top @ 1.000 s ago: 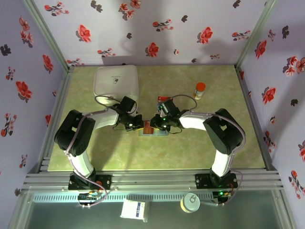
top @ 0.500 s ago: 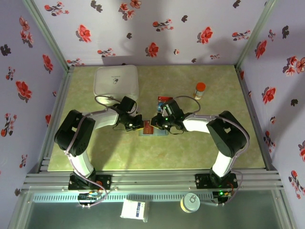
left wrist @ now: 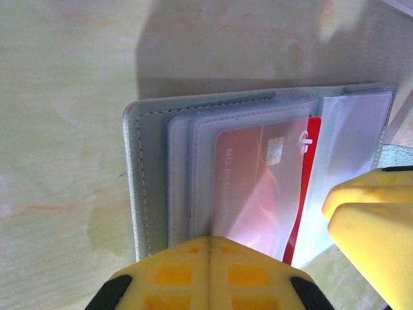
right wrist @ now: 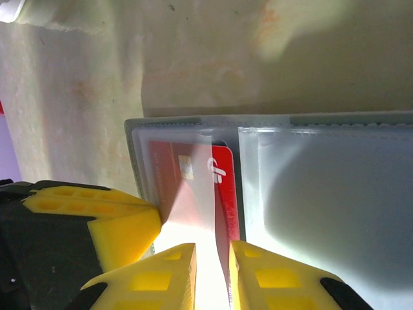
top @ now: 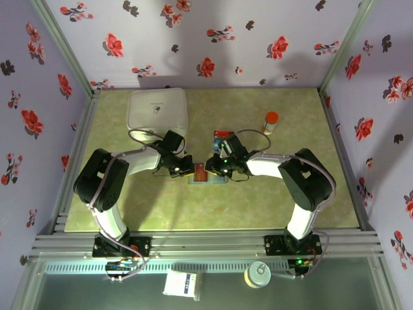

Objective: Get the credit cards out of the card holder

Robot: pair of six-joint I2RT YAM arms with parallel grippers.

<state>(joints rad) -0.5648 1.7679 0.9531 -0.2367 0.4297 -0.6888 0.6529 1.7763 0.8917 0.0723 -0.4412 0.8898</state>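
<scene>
Card holder [left wrist: 137, 194] lies open at the centre of the table [top: 290, 200], with the red card [left wrist: 258, 187] not yet out of its sleeve. Left gripper [left wrist: 210, 255] fingers together, apparently pinning the holder. Right gripper [right wrist: 211, 258] fingers narrowly apart astride the card, grip uncertain.

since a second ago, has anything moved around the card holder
Only the right arm shifted: its elbow swung a little outward to the right, while the right gripper stayed at the card holder. No visible grab or release. The left gripper, white box and bottle stayed put.
</scene>
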